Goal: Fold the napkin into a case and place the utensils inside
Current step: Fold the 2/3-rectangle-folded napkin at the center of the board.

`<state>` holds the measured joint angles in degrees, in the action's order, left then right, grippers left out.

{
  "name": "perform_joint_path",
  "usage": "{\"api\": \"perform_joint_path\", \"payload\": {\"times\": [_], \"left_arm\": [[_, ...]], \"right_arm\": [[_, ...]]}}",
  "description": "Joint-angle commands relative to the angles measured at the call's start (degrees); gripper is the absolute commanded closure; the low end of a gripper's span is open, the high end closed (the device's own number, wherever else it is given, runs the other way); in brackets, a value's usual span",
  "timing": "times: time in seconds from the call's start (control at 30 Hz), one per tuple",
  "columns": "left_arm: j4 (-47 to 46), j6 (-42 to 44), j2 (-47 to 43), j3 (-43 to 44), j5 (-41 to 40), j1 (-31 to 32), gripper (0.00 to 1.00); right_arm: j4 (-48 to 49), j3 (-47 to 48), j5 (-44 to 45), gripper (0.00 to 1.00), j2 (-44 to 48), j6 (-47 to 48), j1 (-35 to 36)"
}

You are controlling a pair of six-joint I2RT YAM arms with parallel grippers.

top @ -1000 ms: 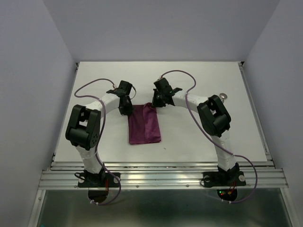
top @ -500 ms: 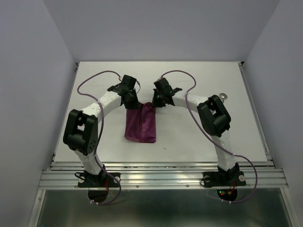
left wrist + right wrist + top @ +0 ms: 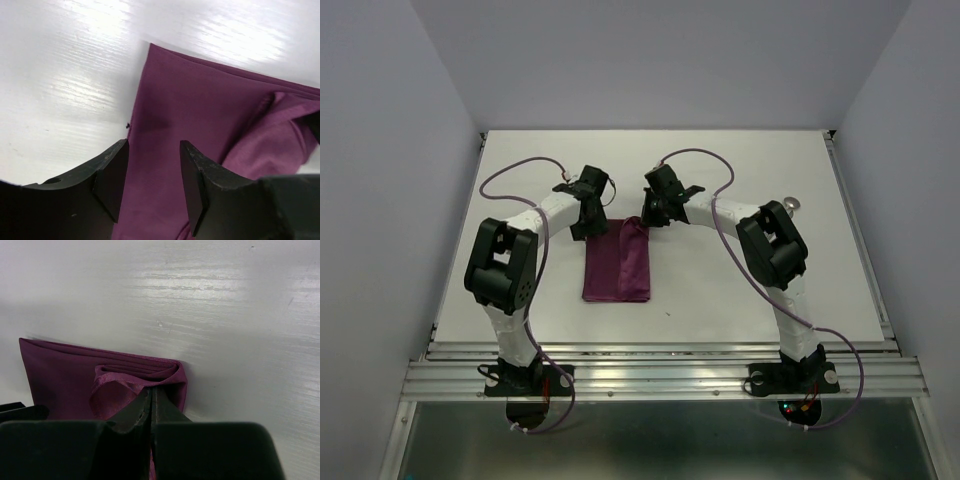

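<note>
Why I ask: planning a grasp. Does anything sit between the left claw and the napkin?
Nothing visible does. The left claw is open right over the napkin's left edge, with bare cloth showing between its fingers. The right claw is shut on the far corner, off to the side.

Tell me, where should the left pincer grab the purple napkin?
Probably the napkin's far left corner, coming straight down from above. It lies flat on the table, so only an edge can be pinched, and the right pincer clamps the far right corner.
</note>
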<state>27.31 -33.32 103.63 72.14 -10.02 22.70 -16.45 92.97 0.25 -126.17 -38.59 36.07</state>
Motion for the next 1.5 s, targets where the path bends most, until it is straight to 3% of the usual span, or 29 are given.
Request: {"api": "perform_joint_path", "payload": {"times": [0.0, 0.47, 0.57, 0.67, 0.7, 1.0, 1.47], "left_arm": [[0.29, -0.78, 1.04, -0.33, -4.74, -0.20, 0.43], [-3.84, 0.89, 8.42, -2.18, -1.41, -0.29, 0.62], [-4.80, 0.63, 9.57, -2.97, -0.18, -0.29, 0.71], [-4.46, 0.54, 10.01, -2.44, -0.26, -0.55, 0.88], [-3.94, 0.45, 9.75, -2.27, -0.61, -0.55, 1.00], [-1.65, 0.89, 1.23, -0.86, -3.87, -0.46, 1.00], [-1.03, 3.35, -3.70, 1.77, 1.49, 3.05, 1.00]], "right_arm": [[-3.06, 0.11, 0.28, 0.99, -2.06, 0.36, 0.31], [-3.06, 0.99, -1.13, 0.99, -2.33, 0.36, 0.31], [-3.06, 0.64, -0.96, 0.99, -2.06, 0.36, 0.31], [-3.06, 0.20, -0.87, 0.99, -1.89, 0.27, 0.31], [-3.06, 0.11, -0.87, 0.99, -1.80, 0.27, 0.31], [-3.06, -0.77, -0.52, 0.99, -1.54, 0.00, 0.31], [-3.06, 0.02, -0.60, 0.99, -2.24, -0.52, 0.31]]}}
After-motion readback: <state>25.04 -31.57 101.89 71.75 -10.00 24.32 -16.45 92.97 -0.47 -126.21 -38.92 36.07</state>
